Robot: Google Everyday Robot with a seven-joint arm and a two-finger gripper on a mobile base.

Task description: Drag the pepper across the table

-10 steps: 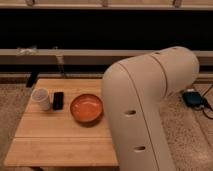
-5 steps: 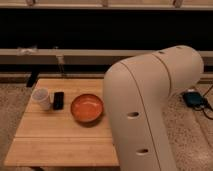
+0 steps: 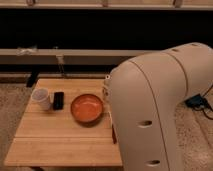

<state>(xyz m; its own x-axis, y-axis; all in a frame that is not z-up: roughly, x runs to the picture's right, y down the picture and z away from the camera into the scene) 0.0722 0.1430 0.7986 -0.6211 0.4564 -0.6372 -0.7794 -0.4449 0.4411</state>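
The light wooden table (image 3: 60,142) fills the lower left of the camera view. A slim dark red pepper (image 3: 113,134) lies on it near its right side, right at the edge of my big white arm (image 3: 160,110), which covers part of it. The arm's bulk blocks much of the right part of the view. My gripper does not show anywhere; it is hidden behind the arm or out of frame.
A round orange-red bowl (image 3: 87,108) stands mid-table, just up and left of the pepper. A white cup (image 3: 41,98) and a small black object (image 3: 58,100) stand at the left. A pale object (image 3: 106,87) peeks out beside the arm. A dark wall with a ledge runs behind.
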